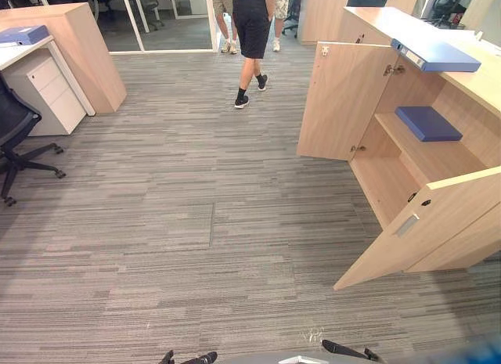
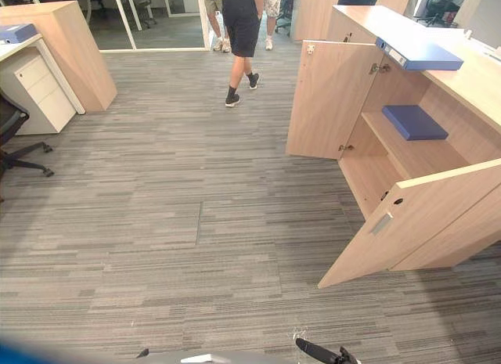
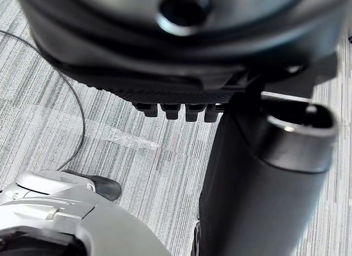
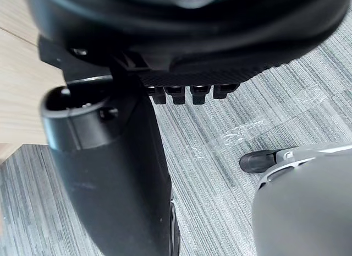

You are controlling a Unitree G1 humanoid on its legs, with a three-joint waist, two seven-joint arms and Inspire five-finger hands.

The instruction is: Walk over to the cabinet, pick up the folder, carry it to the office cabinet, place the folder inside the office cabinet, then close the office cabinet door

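From my remote seat, the top edge cuts the walking person off at the waist. Beyond, a second person and a third person show as legs alone. At the far left, a blue folder and a black office chair run off the left edge. On the right, the office cabinet runs past the right edge, and its near door, swung open, hides the near part of the interior from me.

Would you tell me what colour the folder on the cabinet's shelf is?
Dark blue; the folder shows best in the left eye view.
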